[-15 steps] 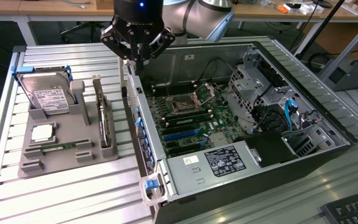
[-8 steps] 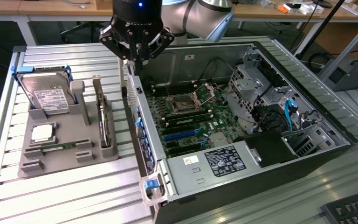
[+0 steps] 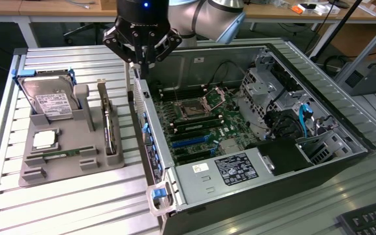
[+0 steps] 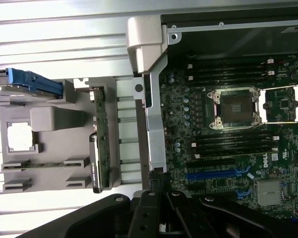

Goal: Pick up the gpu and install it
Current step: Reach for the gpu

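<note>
Claw (image 3: pixel 139 62) was pinched shut with nothing in it. It hung over the far end of the case wall (image 3: pixel 150 139), the side of the open PC case (image 3: pixel 318 161) on the exterior view's left.

The gpu (image 3: pixel 109 122) sat well apart from the claw: lower, nearer, and to the exterior view's left of that wall. It stood on edge in the grey holder (image 3: pixel 77 147) on the worktop (image 3: pixel 77 205). In the wrist view we saw the same split, with the gpu (image 4: pixel 99 144) on one side of the wall (image 4: pixel 156 124) and the motherboard (image 4: pixel 228 148) on the other.

The gpu's long axis ran near to far, roughly parallel to the case wall. We judged the claw had to travel left and down towards the card, with its closing line across the card's thin edge.

Neighbours in the holder: the hard drive (image 3: pixel 51 100) further left, not touching the card. We couldn't tell how much gap the slot left on either side of the gpu.

The blue slots (image 3: pixel 189 141) on the motherboard sat right of the wall, and we saw no card in them. We judged the pick as not yet started.
</note>
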### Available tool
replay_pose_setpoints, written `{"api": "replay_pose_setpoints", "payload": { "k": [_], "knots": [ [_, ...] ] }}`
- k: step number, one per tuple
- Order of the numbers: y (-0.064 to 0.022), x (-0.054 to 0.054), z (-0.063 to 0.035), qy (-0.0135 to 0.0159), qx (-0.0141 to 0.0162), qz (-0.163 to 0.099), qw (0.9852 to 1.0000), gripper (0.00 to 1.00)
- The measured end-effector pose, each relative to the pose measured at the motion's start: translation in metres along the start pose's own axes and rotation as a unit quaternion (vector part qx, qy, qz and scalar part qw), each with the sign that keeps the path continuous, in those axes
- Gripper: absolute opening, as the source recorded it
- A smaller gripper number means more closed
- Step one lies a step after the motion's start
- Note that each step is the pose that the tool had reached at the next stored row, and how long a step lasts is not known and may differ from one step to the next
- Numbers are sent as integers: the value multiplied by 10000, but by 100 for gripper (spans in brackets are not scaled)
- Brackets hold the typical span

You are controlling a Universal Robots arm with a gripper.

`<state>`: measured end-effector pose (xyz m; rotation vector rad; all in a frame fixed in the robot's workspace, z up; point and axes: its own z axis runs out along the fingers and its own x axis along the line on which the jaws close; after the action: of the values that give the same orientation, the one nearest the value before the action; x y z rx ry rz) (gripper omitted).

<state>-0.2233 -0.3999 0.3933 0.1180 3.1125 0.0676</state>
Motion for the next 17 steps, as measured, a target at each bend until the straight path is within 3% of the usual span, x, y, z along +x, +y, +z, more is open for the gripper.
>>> {"api": "replay_pose_setpoints", "payload": {
  "k": [17],
  "knots": [
    [-4, 39, -1, 0, 0, 0, 10000, 11]
  ]
}}
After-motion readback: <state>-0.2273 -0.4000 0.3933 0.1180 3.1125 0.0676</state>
